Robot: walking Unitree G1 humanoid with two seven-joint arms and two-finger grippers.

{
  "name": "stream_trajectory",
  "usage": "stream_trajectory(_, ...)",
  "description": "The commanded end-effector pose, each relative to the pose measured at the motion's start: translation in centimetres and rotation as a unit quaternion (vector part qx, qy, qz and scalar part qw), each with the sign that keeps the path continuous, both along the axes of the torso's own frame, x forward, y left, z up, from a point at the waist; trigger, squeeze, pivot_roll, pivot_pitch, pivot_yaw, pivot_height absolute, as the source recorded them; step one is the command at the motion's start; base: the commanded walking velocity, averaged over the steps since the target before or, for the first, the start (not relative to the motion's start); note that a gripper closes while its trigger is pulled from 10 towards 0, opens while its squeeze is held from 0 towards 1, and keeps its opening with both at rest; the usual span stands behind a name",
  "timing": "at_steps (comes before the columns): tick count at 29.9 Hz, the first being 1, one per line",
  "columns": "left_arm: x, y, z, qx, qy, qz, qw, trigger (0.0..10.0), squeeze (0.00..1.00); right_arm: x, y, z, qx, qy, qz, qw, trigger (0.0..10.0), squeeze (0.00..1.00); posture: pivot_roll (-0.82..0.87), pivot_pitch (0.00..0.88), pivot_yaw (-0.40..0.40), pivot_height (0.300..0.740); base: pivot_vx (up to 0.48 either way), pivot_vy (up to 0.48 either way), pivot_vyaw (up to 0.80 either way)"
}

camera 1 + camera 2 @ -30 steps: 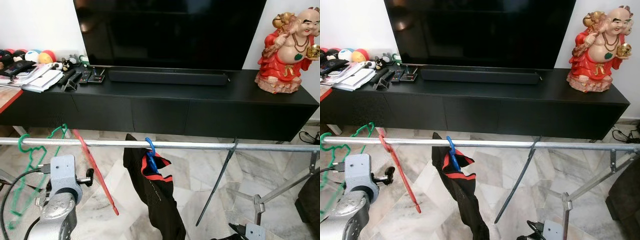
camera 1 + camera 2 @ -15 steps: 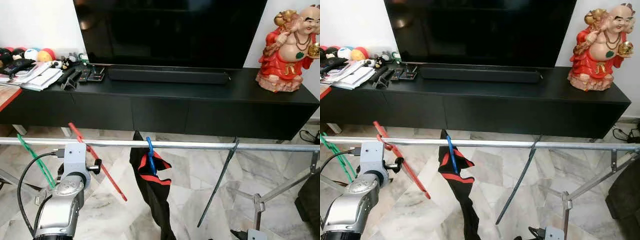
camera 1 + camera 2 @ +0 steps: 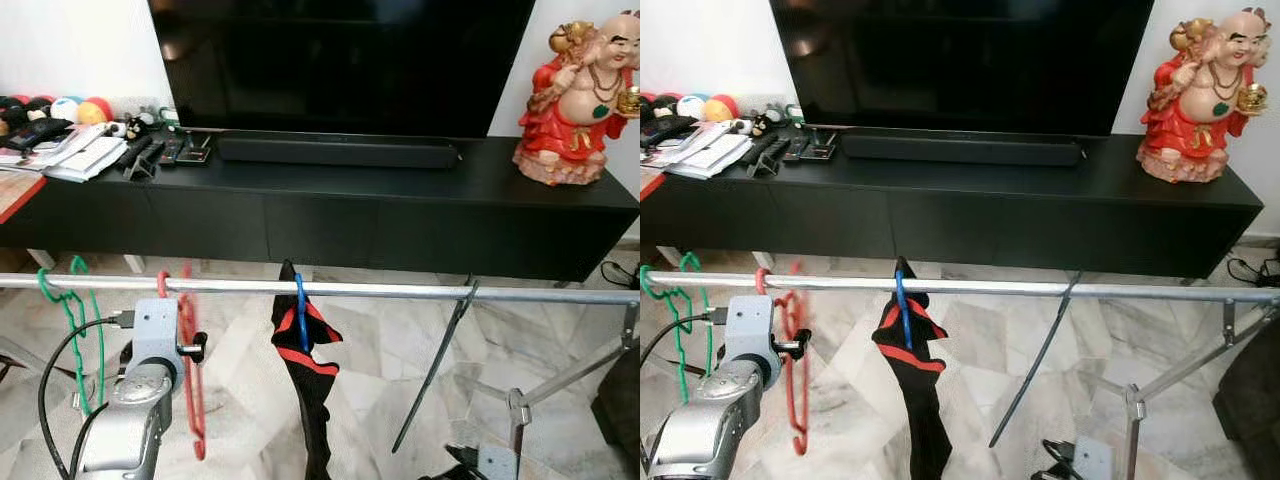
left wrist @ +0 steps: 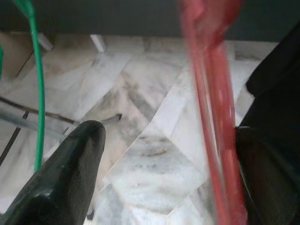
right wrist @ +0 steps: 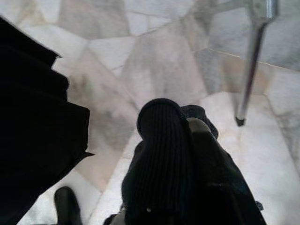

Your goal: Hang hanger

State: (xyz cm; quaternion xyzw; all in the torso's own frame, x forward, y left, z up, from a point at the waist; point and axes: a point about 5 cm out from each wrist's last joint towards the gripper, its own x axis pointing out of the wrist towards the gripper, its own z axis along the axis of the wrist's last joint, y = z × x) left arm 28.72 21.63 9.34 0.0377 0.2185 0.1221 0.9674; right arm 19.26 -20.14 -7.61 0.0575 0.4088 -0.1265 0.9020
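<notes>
A red hanger (image 3: 189, 372) hangs by its hook from the metal rail (image 3: 400, 291), blurred as it swings. My left gripper (image 4: 168, 133) is just below the rail, open, its black fingers (image 4: 70, 178) wide apart. The red hanger (image 4: 215, 140) passes between them, close to one finger. A green hanger (image 3: 72, 318) hangs at the rail's left end. A blue hanger (image 3: 299, 300) carries a black and red garment (image 3: 305, 380). Further right a black hanger (image 3: 440, 355) hangs at a slant. My right gripper (image 5: 185, 140) hangs low over the marble floor, fingers together.
Behind the rail runs a long black TV console (image 3: 330, 215) with a TV, a soundbar (image 3: 335, 152), remotes and papers (image 3: 85, 155) and a red statue (image 3: 575, 95). The rack's legs (image 3: 560, 375) stand at the right. A dark bundle (image 3: 620, 400) lies by the right edge.
The red hanger has swung from a slant to hanging straight down from the rail. The green hanger now hangs upright on the rail. The garment's lower end has swung a little to the left.
</notes>
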Motion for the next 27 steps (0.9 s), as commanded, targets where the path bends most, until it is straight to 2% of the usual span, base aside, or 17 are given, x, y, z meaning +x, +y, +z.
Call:
stream_trajectory(1,0.5,0.3,-0.1,-0.001,-0.003,0.005,1.0,0.0,0.0,-0.1,-0.2,0.0,-0.005,0.006,-0.002,1.0,10.0,0.0,0.08,0.024,0.004,0.74,0.0,0.0,0.0)
stream_trajectory(4,1.3,0.2,0.0,-0.017,-0.008,0.003,1.0,0.0,0.0,0.0,-0.3,0.0,-0.005,0.005,-0.003,1.0,10.0,0.0,0.08,0.034,-0.003,0.74,0.0,0.0,0.0)
stream_trajectory(5,2.0,-0.3,0.0,-0.038,-0.012,-0.007,0.999,0.0,0.0,0.2,-0.4,0.1,-0.006,0.003,-0.004,1.0,10.0,0.0,0.08,0.043,-0.008,0.74,0.0,0.0,0.0)
stream_trajectory(6,2.0,-0.3,0.0,-0.038,-0.012,-0.007,0.999,0.0,0.0,0.2,-0.4,0.1,-0.006,0.003,-0.004,1.0,10.0,0.0,0.08,0.043,-0.008,0.74,0.0,0.0,0.0)
stream_trajectory(8,2.8,-1.2,-0.4,-0.065,-0.007,-0.029,0.997,0.0,0.0,0.3,-0.4,0.2,-0.007,0.003,-0.005,1.0,10.0,0.0,0.08,0.048,-0.012,0.74,0.0,0.0,0.0)
stream_trajectory(14,3.4,-1.7,0.1,-0.061,-0.016,-0.043,0.997,0.0,0.0,0.0,-0.9,0.1,-0.009,0.003,-0.01,1.0,10.0,0.0,0.07,0.058,-0.015,0.74,0.0,0.0,0.0)
stream_trajectory(20,3.6,-2.1,0.1,-0.059,-0.015,-0.054,0.997,0.0,0.0,-1.3,-2.1,-0.2,-0.012,0.012,-0.017,1.0,10.0,0.0,0.07,0.065,-0.018,0.74,0.0,0.0,0.0)
stream_trajectory(27,3.6,-2.2,0.2,-0.064,-0.018,-0.057,0.996,0.0,0.0,-2.8,-2.8,-0.7,-0.012,0.022,-0.021,0.999,10.0,0.0,0.08,0.068,-0.019,0.74,0.0,0.0,0.0)
